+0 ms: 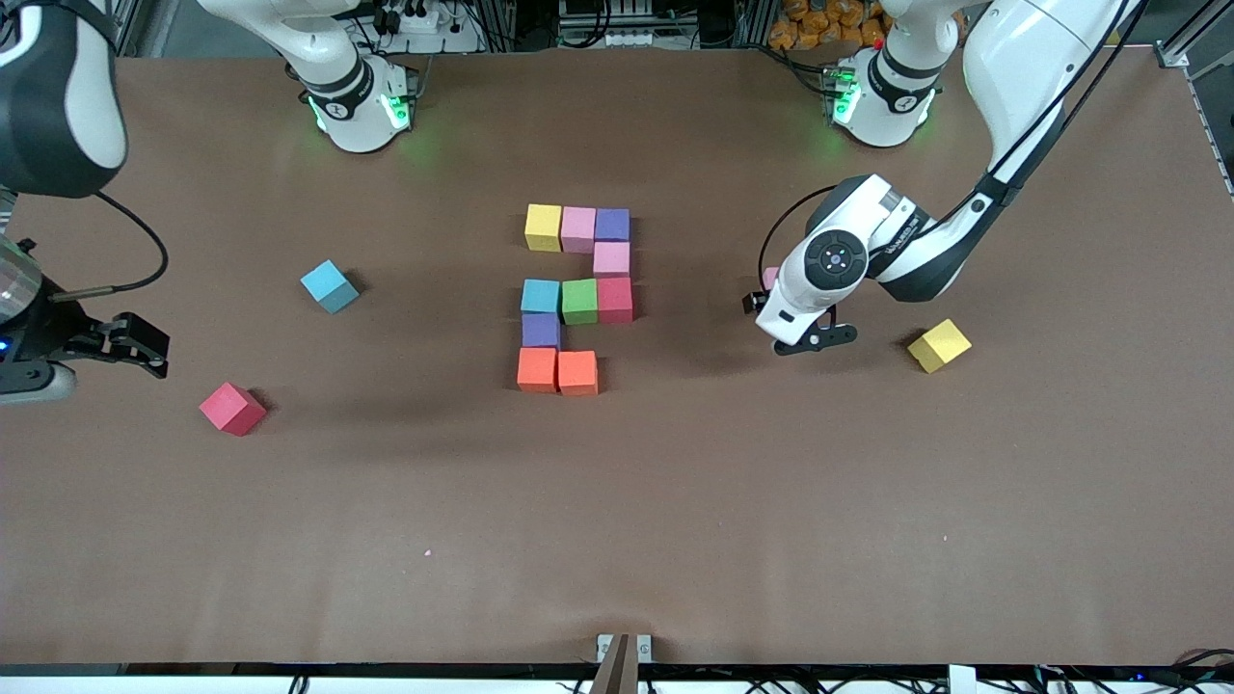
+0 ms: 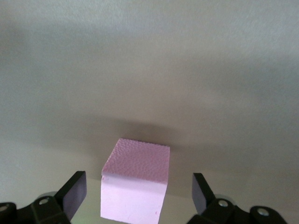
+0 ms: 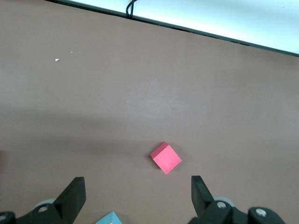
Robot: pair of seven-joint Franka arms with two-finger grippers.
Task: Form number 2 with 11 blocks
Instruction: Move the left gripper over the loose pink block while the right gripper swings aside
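The left arm reaches down from its base and bends at the elbow, so its wrist points at the counter (image 1: 675, 501) toward the left arm's end. The left gripper (image 2: 139, 193) hangs low over a pink cube (image 2: 135, 182), its fingers (image 2: 74, 192) spread wide on either side of the cube, apart from its faces. The cube rests on the counter, mostly hidden under the wrist in the front view. A loose yellow cube (image 1: 939, 345) lies near it, closer to the left arm's end of the counter.

The unfinished number 2 (image 1: 576, 299) sits mid-counter with ten cubes placed: a yellow, pink and purple row farthest from the front camera, a pink cube under the purple one, then a light blue, green and red row, a purple cube below the light blue, and two orange cubes nearest the camera.

The right arm waits at its own end of the counter. The right gripper (image 1: 145, 347) is held up with fingers (image 3: 72, 196) open and empty. A loose red cube (image 1: 232, 408) and a loose light blue cube (image 1: 329, 286) lie near it.
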